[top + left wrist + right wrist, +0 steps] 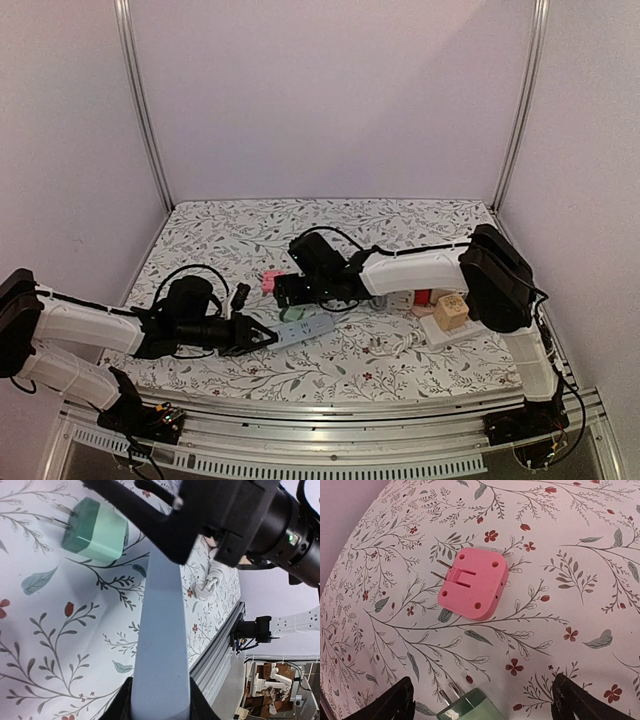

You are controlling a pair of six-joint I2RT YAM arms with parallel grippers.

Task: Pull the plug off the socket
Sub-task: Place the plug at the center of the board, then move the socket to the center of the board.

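Green plug: out of the socket. It lies on its side on the flowery table cloth, just beside the power strip on its far side, not touching it. Its two metal pins are bare and point away from the strip.
Room around it: bare cloth on every side of the plug. There is lots of open cloth beyond the strip, up to the back wall.
Right gripper: hangs over the green plug with its fingers spread wide, holding nothing. The plug sits in the gap and touches neither finger.
Left gripper: fingers squeezed onto one end of the power strip, one on each long edge.
Pink plug: flat on the cloth, farther from the strip than the green one and apart from it. Its pins are bare too.
White cable: on the other side of the strip, toward the metal rail at the table's near edge.
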